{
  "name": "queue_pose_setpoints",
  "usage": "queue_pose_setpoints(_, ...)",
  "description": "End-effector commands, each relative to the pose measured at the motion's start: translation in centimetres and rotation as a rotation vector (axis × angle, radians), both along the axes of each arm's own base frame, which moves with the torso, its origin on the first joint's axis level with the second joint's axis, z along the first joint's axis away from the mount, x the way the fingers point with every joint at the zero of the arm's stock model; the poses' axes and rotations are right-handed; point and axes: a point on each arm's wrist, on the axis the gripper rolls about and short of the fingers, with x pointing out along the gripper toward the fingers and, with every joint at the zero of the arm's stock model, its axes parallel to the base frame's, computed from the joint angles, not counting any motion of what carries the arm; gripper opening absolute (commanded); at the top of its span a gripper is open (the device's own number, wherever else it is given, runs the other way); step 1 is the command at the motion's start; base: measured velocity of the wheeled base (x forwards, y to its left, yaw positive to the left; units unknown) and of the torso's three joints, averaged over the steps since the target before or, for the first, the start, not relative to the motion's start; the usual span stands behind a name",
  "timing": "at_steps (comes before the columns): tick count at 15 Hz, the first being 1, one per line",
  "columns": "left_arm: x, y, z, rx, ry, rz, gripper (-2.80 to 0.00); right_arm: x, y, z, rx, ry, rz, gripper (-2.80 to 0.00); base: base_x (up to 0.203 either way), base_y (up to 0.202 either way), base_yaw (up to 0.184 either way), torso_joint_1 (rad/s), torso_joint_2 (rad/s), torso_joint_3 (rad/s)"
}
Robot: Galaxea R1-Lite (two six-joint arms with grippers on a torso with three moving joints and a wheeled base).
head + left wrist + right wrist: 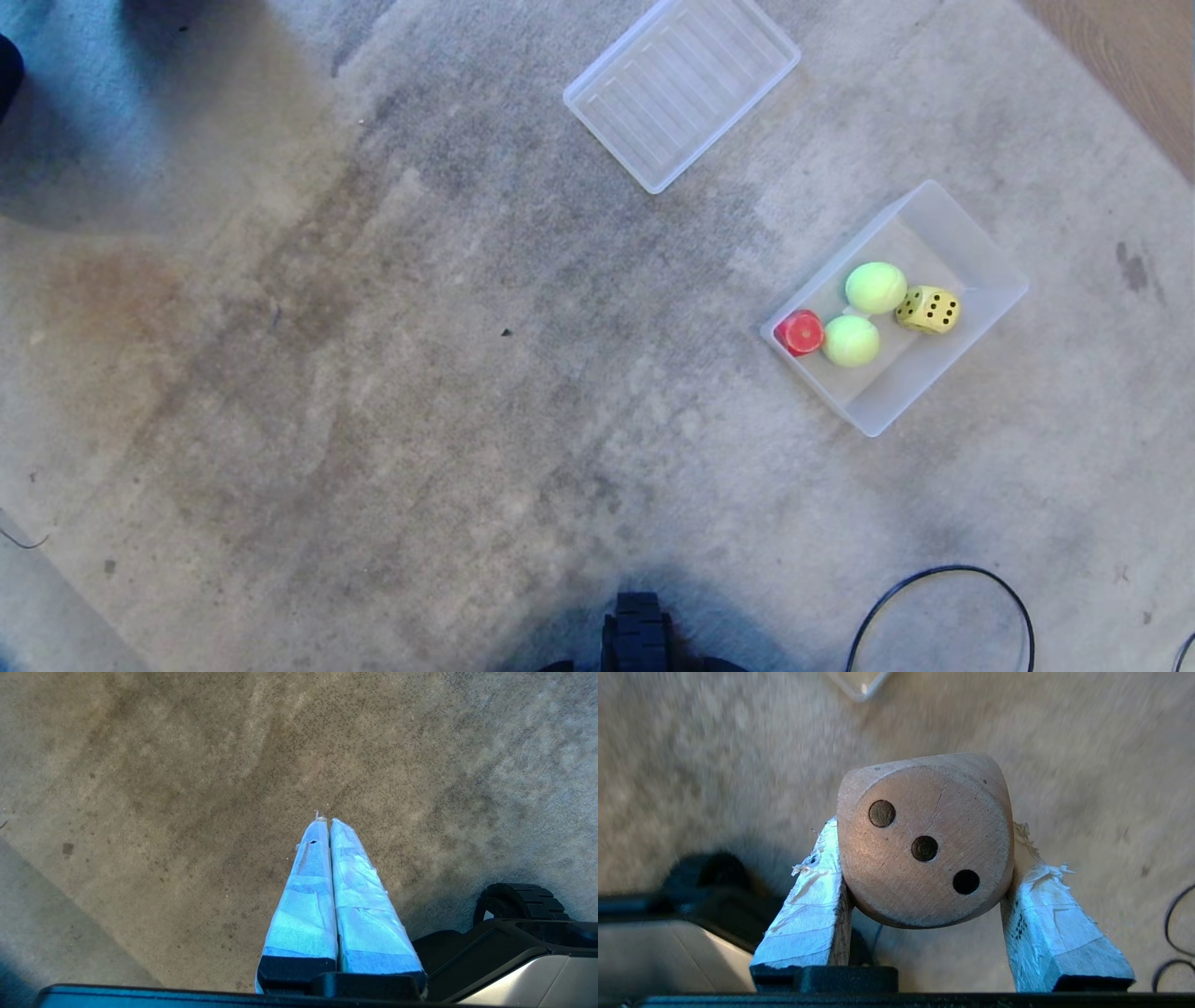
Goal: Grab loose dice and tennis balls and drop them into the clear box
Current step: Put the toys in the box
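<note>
**A:** What are you counting, going left to right from the clear box (976, 247)?

**B:** I'm counting one flat ribbed lid (681, 89) lying up and to the left of the box, well apart from it. Inside the box I'm seeing one red die (800, 332) pressed into the corner wall, then two tennis balls (864, 314) just beside each other, then one yellow die (927, 310) with black dots beside the farther ball. That is four things in the box.

**A:** And your pincers?

**B:** My left gripper (325, 821) is hanging over bare carpet (392, 373) with its taped fingers pressed together and nothing between them. My right gripper (924, 833) is clamping one beige die (924, 842), a finger on each side of it, the three-pip face turned toward the wrist camera. It is hanging above the carpet; neither arm is showing in the head view.

**A:** How are the edges and the room looking?

**B:** The half of the box beyond the balls is lying open. Left of the box the carpet is stretching wide and stained. Past the box to the right, wood flooring (1130, 65) is meeting the carpet's edge. Nearer me than the box, one black cable (943, 597) is looping on the carpet, and one black wheel (639, 630) of my base is sitting left of that loop.
</note>
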Motion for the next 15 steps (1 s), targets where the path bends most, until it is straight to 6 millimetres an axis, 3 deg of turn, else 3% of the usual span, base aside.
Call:
queue_pose_setpoints(1, 0.0, 0.0, 0.0, -0.001, 0.000, 0.001, -2.80, 0.4, 0.0, 2.1, 0.019, 0.018, -0.001, -2.80, 0.000, 0.000, 0.000, 0.000, 0.00, 0.000)
queue_pose_setpoints(4, 0.0, 0.0, 0.0, -0.001, 0.000, 0.001, -2.80, 4.4, 0.0, 7.3, 0.115, 0.198, -0.023, -2.80, 0.000, 0.000, 0.000, 0.000, 0.00, 0.000)
queue_pose_setpoints(7, 0.0, 0.0, 0.0, -0.001, 0.000, 0.001, -2.80, 11.4, -0.1, 10.0, 0.187, 0.326, -0.063, -2.80, 0.000, 0.000, 0.000, 0.000, 0.00, 0.000)
queue_pose_setpoints(11, 0.0, 0.0, 0.0, -0.001, 0.000, 0.001, -2.80, 21.7, -0.5, 9.5, 0.217, 0.324, -0.156, -2.80, 0.000, 0.000, 0.000, 0.000, 0.00, 0.000)
queue_pose_setpoints(13, 0.0, 0.0, 0.0, -0.001, 0.000, 0.001, -2.80, 25.6, -0.6, 8.4, 0.235, 0.284, -0.175, -2.80, 0.000, 0.000, 0.000, 0.000, 0.00, 0.000)
queue_pose_setpoints(15, 0.0, 0.0, 0.0, -0.001, 0.000, 0.001, -2.80, 29.2, -0.7, 8.6, 0.293, 0.169, -0.181, -2.80, 0.000, 0.000, 0.000, 0.000, 0.00, 0.000)
